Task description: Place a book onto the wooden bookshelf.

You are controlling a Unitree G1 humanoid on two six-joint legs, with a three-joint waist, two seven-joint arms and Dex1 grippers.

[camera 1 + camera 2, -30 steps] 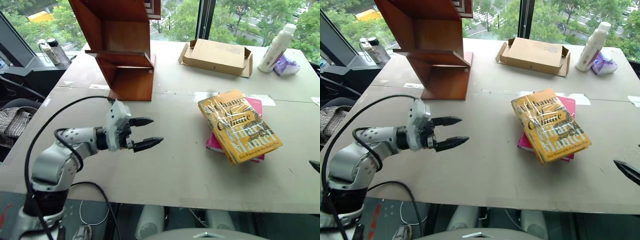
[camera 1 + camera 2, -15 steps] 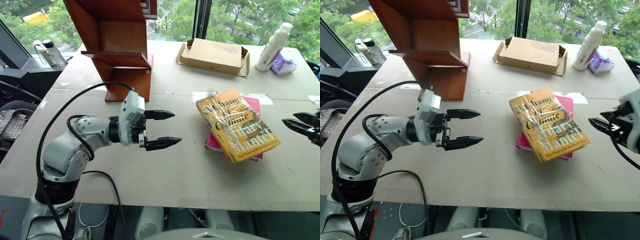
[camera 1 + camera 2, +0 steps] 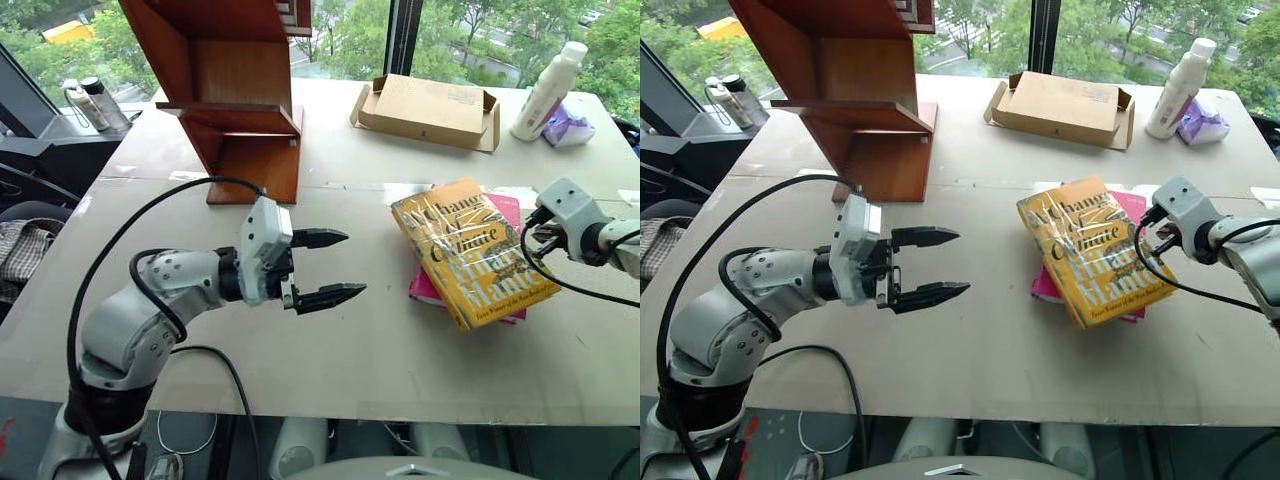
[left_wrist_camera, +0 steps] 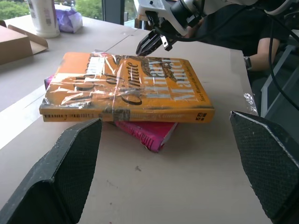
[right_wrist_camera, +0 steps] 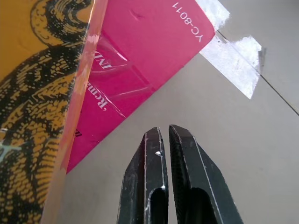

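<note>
the right gripper (image 3: 1158, 243) has swung in beside the book (image 3: 1095, 250), fingers pinched together on nothing, likely to nudge it. the left gripper (image 3: 930, 265) waits spread wide, well apart from the book.

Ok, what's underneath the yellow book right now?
The yellow book lies on a thinner pink book, which pokes out at its edges. Most of the pink cover is hidden, so anything between or beneath them can't be seen.

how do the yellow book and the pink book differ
The yellow book lies on top, the pink book underneath it. The yellow book is thicker and covers most of the pink book, which peeks out past its edges. The yellow book carries large lettering; the pink book's cover shows small print. Both lie flat on the table.
</note>
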